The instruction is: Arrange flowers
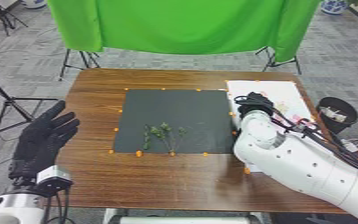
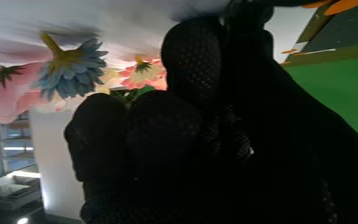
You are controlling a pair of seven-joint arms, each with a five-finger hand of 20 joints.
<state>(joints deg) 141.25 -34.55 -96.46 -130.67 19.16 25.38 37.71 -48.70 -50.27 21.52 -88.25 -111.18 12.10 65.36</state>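
One right hand [image 1: 254,101] of mine, whose grip I cannot tell, is over one sheet [image 1: 269,87], beside at least three flowers [image 2: 70,72], likely kept there for picking, while about three sprigs [image 1: 165,128] lie on one mat [image 1: 175,106], probably as a base for them.

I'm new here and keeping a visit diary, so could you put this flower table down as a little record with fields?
Table: brown wood
Green sprigs: on the dark mat, toward its near edge
Blooms by the right hand: pink flower, blue flower
Right hand: at the white sheet
Left hand: open, by the table's left edge
Backdrop: green cloth
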